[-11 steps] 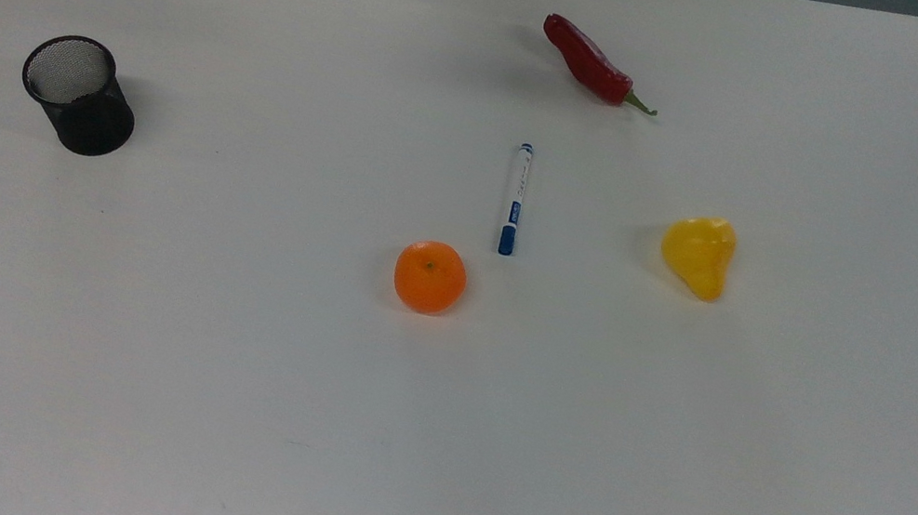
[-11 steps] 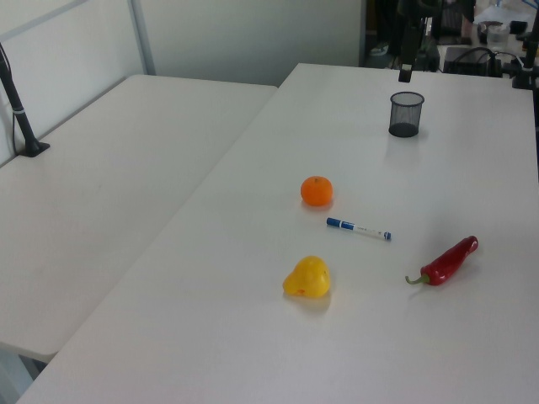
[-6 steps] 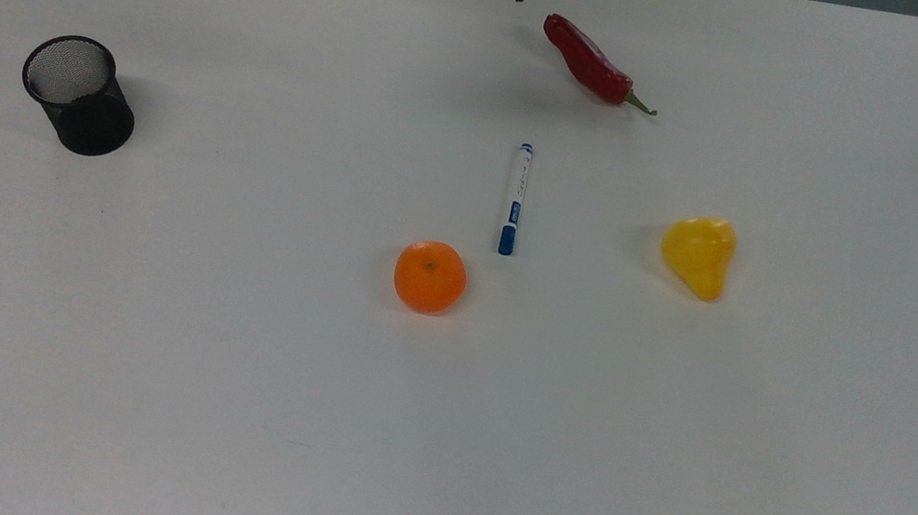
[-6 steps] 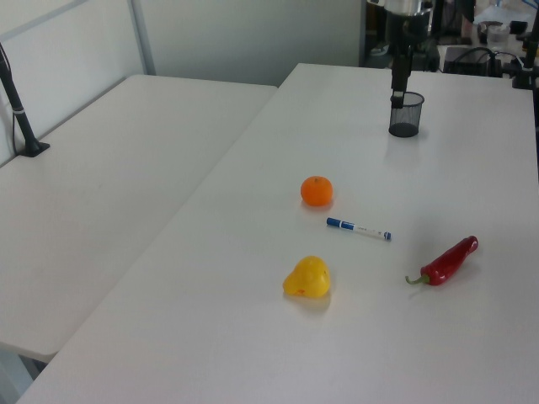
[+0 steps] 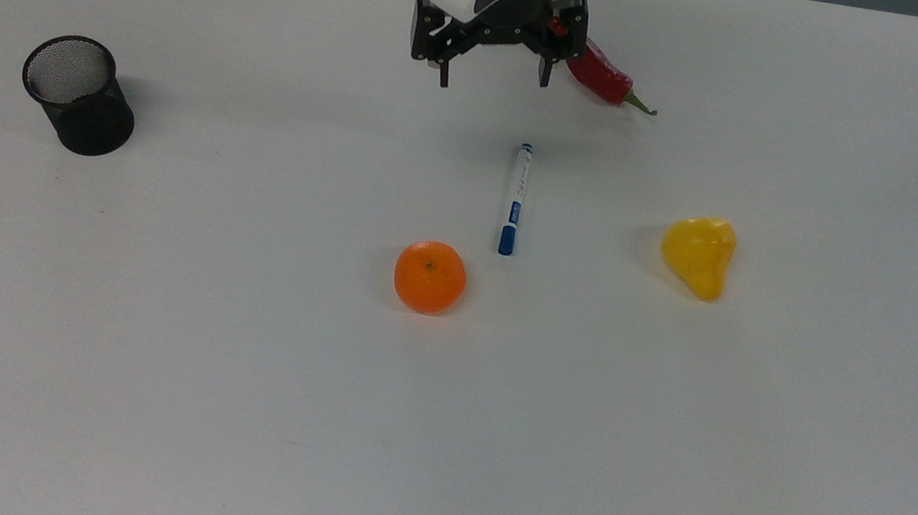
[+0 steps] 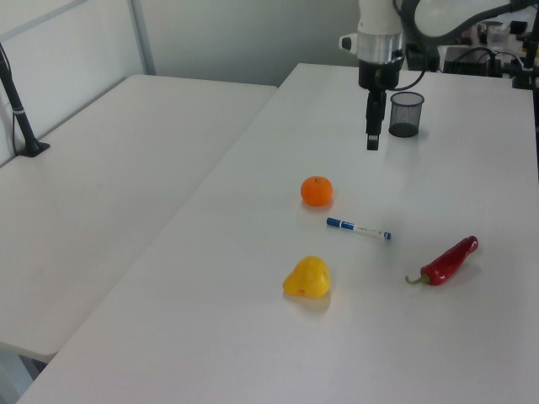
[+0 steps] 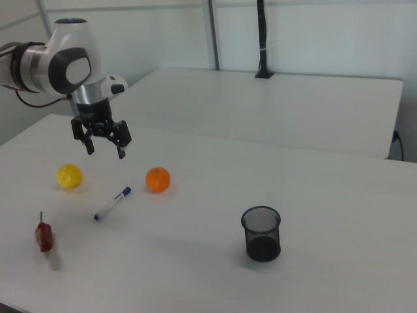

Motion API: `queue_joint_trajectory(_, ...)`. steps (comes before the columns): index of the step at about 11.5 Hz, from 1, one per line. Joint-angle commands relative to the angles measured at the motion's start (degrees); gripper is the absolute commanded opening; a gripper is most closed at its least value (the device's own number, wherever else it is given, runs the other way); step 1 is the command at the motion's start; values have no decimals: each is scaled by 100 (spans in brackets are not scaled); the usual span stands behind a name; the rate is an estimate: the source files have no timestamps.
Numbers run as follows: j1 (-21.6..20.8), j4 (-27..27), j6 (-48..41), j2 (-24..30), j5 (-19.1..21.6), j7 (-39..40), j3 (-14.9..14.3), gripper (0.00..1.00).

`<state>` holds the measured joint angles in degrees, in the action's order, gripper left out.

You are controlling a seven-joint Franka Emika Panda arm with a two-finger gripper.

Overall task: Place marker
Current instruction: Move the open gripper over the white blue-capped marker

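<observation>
1. My fingers [image 5: 491,82] were spread wide with nothing in them, hanging above the worktop [image 5: 213,365].
2. The marker [image 5: 515,198] lay flat just below them in the top view, a bit to the top view's right, untouched.
3. Best bet, I figured: centre over the white barrel, straddle it crosswise, drop straight down.
4. The orange [image 5: 430,277] sat near the cap end, so I'd have gripped mid-barrel. The mesh cup [image 5: 77,94] looked like the likely drop spot.

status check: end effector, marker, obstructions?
End effector open, empty, above the table. Marker flat on table, untouched. Orange close by its cap.
</observation>
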<state>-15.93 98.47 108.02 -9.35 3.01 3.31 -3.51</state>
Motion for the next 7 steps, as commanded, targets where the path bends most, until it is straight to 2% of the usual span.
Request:
queue_joint_trajectory(1,-156,32,219,-259,-73,99,-97,100)
queue_joint_trajectory(7,-358,190,1053,-743,-90,29,-97,100)
